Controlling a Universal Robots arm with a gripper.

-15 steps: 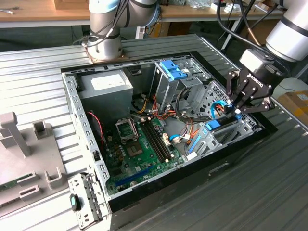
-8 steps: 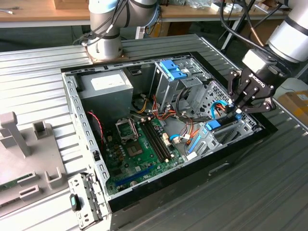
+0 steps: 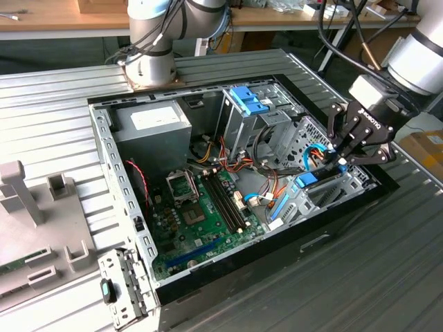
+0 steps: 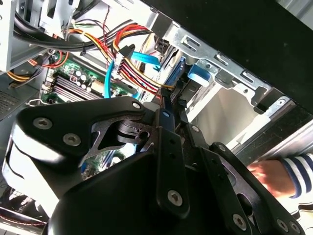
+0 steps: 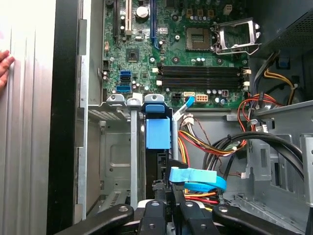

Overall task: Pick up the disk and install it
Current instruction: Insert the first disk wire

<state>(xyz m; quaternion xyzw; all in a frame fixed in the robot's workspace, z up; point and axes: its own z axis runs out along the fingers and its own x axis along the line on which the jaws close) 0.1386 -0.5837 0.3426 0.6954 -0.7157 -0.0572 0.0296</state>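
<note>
The disk (image 5: 158,132) stands on edge in the narrow metal drive bay at the front corner of the open computer case (image 3: 111,173). Its blue side frame and blue tab face the first wrist view. In the exterior view the disk's blue end (image 3: 306,180) shows low in the bay at the case's right side. My gripper (image 3: 340,160) reaches down into that bay from the exterior view's right. Its black fingers (image 5: 177,193) are drawn close together on the disk's near end, also seen in the second wrist view (image 4: 168,110). The disk's label is hidden.
The green motherboard (image 3: 201,207) covers part of the case floor, and a grey power-supply box (image 3: 152,121) sits at the back. A light-blue bracket (image 3: 248,100) tops the drive cage. Coloured cables (image 5: 210,142) and a flat blue cable (image 5: 195,178) crowd beside the bay. A person's hand (image 4: 266,176) rests outside the case.
</note>
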